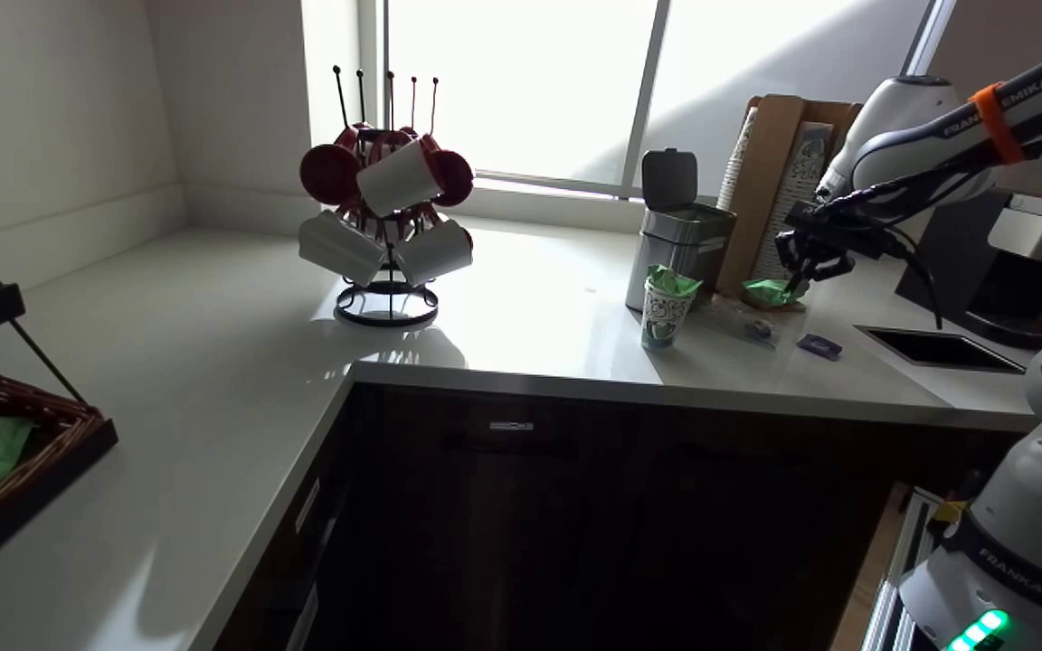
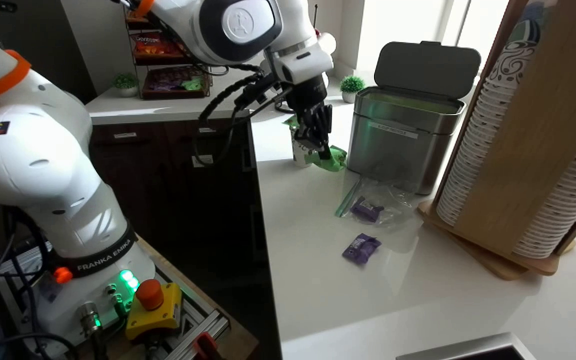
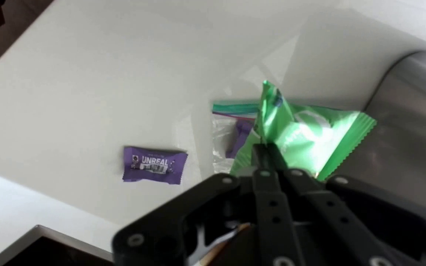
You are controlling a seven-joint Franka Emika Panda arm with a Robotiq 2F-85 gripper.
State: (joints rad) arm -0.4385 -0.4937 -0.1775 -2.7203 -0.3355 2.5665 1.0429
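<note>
My gripper (image 3: 266, 149) points down with its fingertips shut on a crinkled green packet (image 3: 309, 136). The packet also shows under the fingers in both exterior views (image 1: 765, 291) (image 2: 337, 158). It seems to hang a little above the white counter, and in the wrist view it covers part of a clear zip bag (image 3: 221, 147) with a purple candy inside. A loose purple wrapped candy (image 3: 154, 165) lies on the counter beside the bag. A patterned paper cup (image 1: 664, 318) with another green packet (image 1: 673, 281) in it stands nearby. The steel bin (image 2: 393, 150) with its lid up is close behind the gripper.
A wooden rack (image 2: 508, 170) of stacked paper cups stands beside the bin. A mug tree (image 1: 390, 307) stands near the counter corner. A coffee machine (image 1: 1041, 235), a dark counter opening (image 1: 937, 348) and a wicker snack basket (image 1: 60, 416) are also in view.
</note>
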